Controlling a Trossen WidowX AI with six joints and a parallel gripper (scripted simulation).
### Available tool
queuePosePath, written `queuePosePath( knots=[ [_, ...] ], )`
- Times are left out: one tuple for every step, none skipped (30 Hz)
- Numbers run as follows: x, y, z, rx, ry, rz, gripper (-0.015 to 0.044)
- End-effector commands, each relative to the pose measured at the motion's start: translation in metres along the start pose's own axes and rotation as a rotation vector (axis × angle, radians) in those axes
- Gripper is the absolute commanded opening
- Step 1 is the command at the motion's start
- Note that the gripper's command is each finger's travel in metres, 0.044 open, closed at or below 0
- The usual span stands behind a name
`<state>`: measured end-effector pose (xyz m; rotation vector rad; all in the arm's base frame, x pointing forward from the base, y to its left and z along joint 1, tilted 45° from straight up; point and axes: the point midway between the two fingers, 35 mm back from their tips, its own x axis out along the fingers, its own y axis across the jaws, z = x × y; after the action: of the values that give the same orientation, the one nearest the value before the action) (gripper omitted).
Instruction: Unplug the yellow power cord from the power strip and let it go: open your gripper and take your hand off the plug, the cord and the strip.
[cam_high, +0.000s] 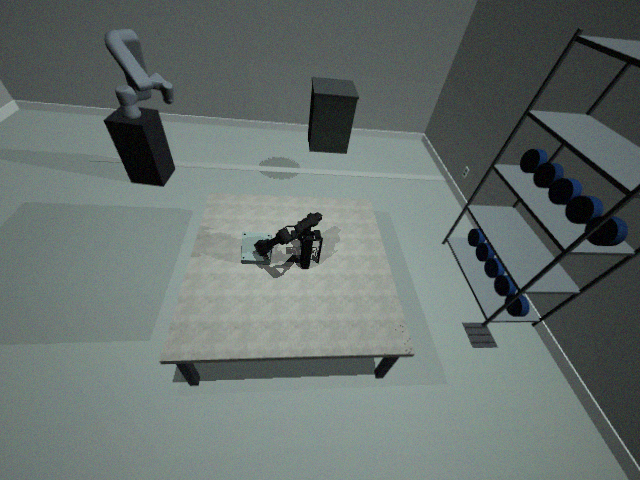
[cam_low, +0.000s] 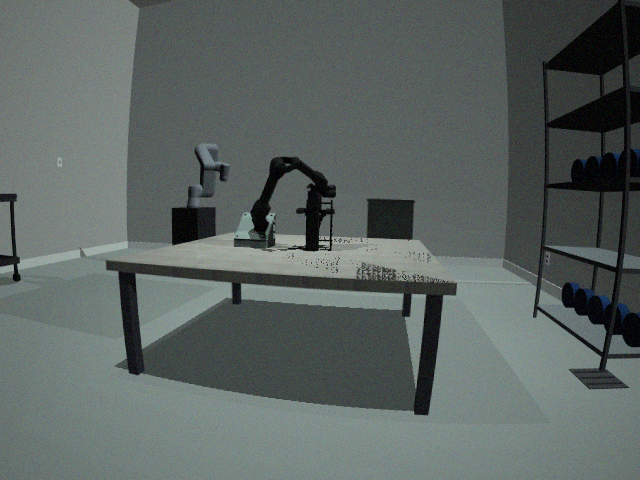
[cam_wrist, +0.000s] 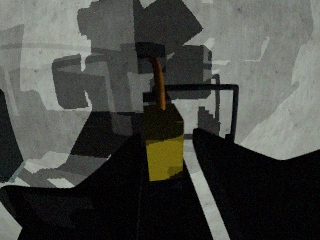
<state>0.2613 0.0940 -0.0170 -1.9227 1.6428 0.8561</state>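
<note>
The yellow plug (cam_wrist: 166, 159) is in the wrist view, between my fingertips, near the left finger and with a gap to the right one. Its lower edge meets the black power strip (cam_high: 306, 254) (cam_low: 312, 227) (cam_wrist: 172, 210); I cannot tell how deep it sits. The strip stands upright on the table. The cord (cam_wrist: 159, 82) looks orange-brown and runs from the plug to a dark block. My gripper (cam_low: 314, 210) (cam_wrist: 167, 135) is partly open, its fingers on either side of the plug. The top and exterior views hide the plug and the finger contact.
A thin black frame (cam_low: 331, 227) (cam_wrist: 235, 110) stands beside the strip. The arm's base is on a pale green stand (cam_high: 249, 248) (cam_low: 244, 229) at the left of the strip, on the table (cam_high: 258, 320) (cam_low: 206, 263). Arm shadows cross the tabletop. A shelf rack stands beyond the table's right side.
</note>
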Motion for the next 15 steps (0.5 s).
queuePosePath(
  knots=[
    [0.002,0.001,-0.002,-0.008,0.006,0.000,0.0160],
    [0.003,0.001,-0.002,-0.008,0.006,0.000,0.0160],
    [0.004,0.001,-0.002,-0.008,0.006,0.000,0.0160],
    [0.005,0.001,-0.002,-0.008,0.006,0.000,0.0160],
    [0.007,0.001,-0.002,-0.008,0.006,0.000,0.0160],
    [0.008,0.001,-0.002,-0.008,0.006,0.000,0.0160],
    [0.010,0.001,-0.002,-0.008,0.006,0.000,0.0160],
    [0.011,0.001,-0.003,-0.008,0.006,0.000,0.0160],
    [0.012,0.001,-0.003,-0.008,0.006,0.000,0.0160],
    [0.013,0.001,-0.003,-0.008,0.006,0.000,0.0160],
    [0.013,0.001,-0.003,-0.008,0.006,0.000,0.0160],
    [0.013,0.001,-0.003,-0.008,0.006,0.000,0.0160],
    [0.013,0.001,-0.003,-0.008,0.006,0.000,0.0160],
    [0.013,0.001,-0.003,-0.008,0.006,0.000,0.0160],
    [0.010,0.000,-0.002,0.001,0.000,-0.001,0.0134]
  ],
)
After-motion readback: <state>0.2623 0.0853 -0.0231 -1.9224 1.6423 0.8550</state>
